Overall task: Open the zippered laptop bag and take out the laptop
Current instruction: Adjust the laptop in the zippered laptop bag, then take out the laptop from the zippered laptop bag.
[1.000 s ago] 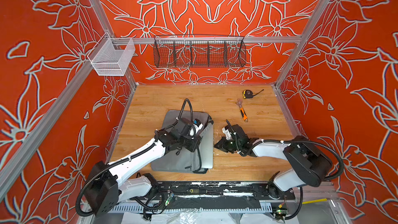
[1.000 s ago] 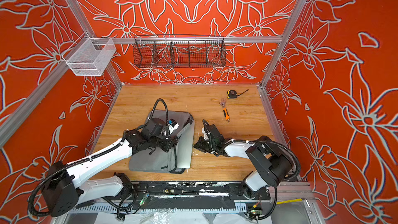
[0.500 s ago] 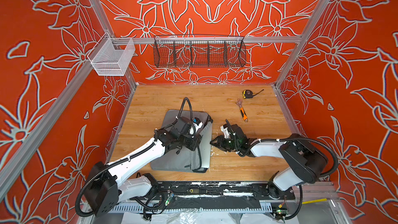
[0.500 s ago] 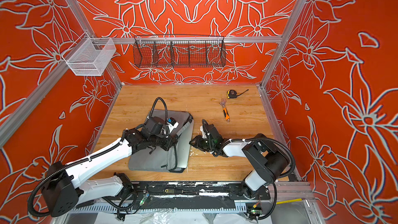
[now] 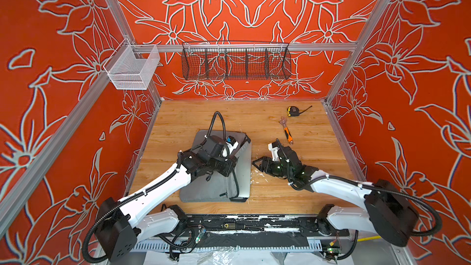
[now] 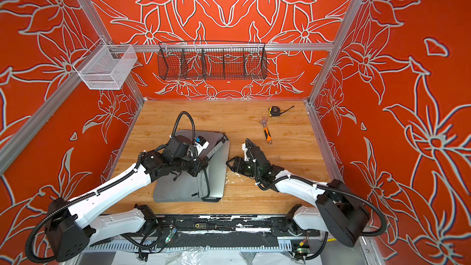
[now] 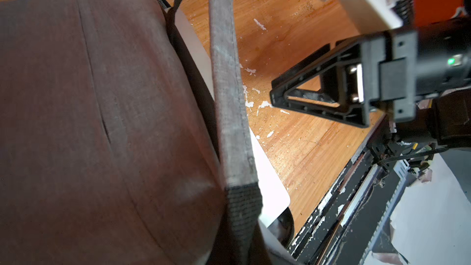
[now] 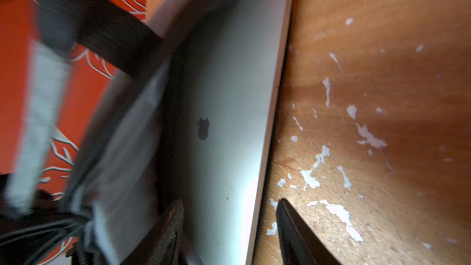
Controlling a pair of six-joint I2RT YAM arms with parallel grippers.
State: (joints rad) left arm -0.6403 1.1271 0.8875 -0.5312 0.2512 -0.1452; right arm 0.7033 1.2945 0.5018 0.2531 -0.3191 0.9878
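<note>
**A:** Where is it?

**B:** The thin silver metal laptop [image 5: 244,169] lies partly out of the flat grey fabric zippered bag [image 5: 204,191] on the wooden surface [image 5: 293,189]. Its long edge faces the right claw [image 5: 255,164], which is spread wide and empty just beside it.

**A:** And the left claw?

**B:** The left claw [image 5: 225,168] is closed, apparently on the grey strap handle [image 7: 226,85], lifting the soft flap.

**A:** Handling?

**B:** Stiff, smooth, probably slippery and weighty, so pinch it mid-edge. No strap crosses its exposed lid. The orange-handled wrench [image 5: 286,131] and yellow tape measure [image 5: 293,111] lie close together.
</note>
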